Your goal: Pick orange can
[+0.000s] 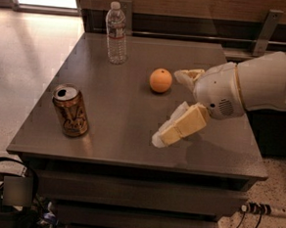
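The orange can (70, 111) stands upright near the front left corner of the grey table (126, 149). It is coppery brown with a pale pattern and a silver pull-tab top. My gripper (166, 108) hangs over the middle right of the table, well to the right of the can and apart from it. It is open and empty: one cream finger (187, 76) points toward the orange fruit, the other (179, 128) reaches down toward the table's front.
A round orange fruit (160, 80) lies just left of the upper finger. A clear water bottle (116, 33) stands at the back left. Cables (254, 209) and gear lie on the floor by the table's front corners.
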Available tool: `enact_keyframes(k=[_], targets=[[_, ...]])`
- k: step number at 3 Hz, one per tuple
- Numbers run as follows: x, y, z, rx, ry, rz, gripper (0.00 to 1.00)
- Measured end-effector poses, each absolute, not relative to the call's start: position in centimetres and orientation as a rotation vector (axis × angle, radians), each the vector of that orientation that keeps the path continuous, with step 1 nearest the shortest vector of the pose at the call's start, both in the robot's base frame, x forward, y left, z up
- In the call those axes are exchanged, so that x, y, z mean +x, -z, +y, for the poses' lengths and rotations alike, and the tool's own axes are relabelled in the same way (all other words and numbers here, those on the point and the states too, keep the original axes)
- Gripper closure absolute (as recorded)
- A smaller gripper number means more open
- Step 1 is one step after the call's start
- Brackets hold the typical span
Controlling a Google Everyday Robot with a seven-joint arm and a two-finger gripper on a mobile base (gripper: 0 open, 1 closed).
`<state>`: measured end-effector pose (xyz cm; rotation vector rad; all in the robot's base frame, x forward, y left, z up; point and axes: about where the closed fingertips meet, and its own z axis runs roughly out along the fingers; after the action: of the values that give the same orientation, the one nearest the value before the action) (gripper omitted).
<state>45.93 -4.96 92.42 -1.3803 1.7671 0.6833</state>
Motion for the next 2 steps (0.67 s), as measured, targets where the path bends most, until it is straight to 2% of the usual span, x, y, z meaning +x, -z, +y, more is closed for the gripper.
enact_keyframes(k=[2], targets=[[46.4, -90.4, 0.4, -1.35, -0.768, 1.615, 0.0]])
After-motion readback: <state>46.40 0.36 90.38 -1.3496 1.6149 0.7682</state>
